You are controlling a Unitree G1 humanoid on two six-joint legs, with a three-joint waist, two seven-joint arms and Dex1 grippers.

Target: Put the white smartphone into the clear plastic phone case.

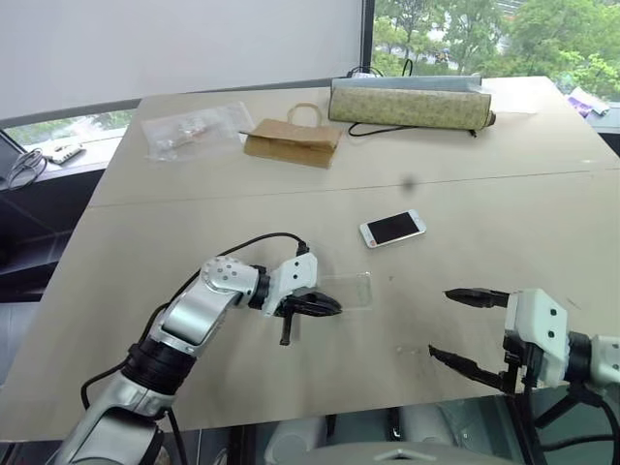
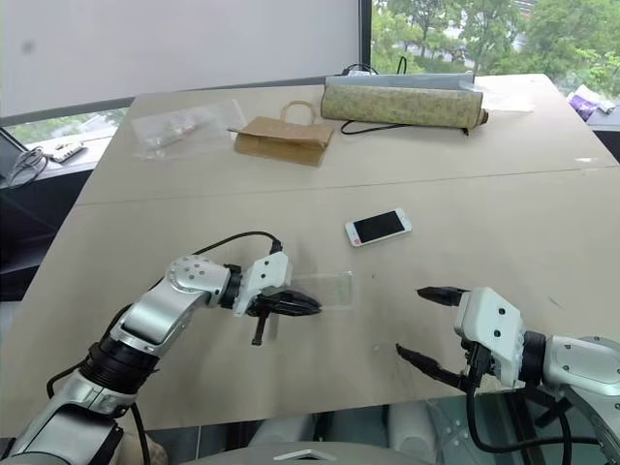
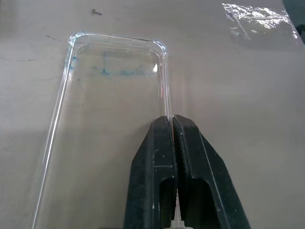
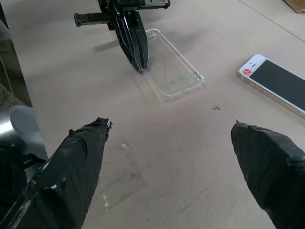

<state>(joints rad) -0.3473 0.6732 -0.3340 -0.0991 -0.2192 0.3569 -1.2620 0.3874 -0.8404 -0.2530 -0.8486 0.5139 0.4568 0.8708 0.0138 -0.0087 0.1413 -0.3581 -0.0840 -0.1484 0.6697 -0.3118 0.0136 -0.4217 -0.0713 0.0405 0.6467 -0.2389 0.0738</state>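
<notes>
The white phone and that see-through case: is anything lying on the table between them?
Nothing large: between the white smartphone and the clear plastic phone case the right wrist view shows bare table, apart from one tiny dark speck.

This looks like an office or meeting room used as a robot test space. A large, plain beige bench (image 1: 504,291) made of two joined tops stands by tall windows (image 1: 494,34) that look out on green trees, with a pale roller blind (image 1: 174,44) drawn over the pane beside them. Loose odds and ends lie along the far side: a brown paper bag (image 1: 291,140), a clear plastic bag (image 1: 194,131), a long patterned pouch (image 1: 412,105) with a black cable. More cables (image 1: 24,165) lie on the window ledge.
</notes>
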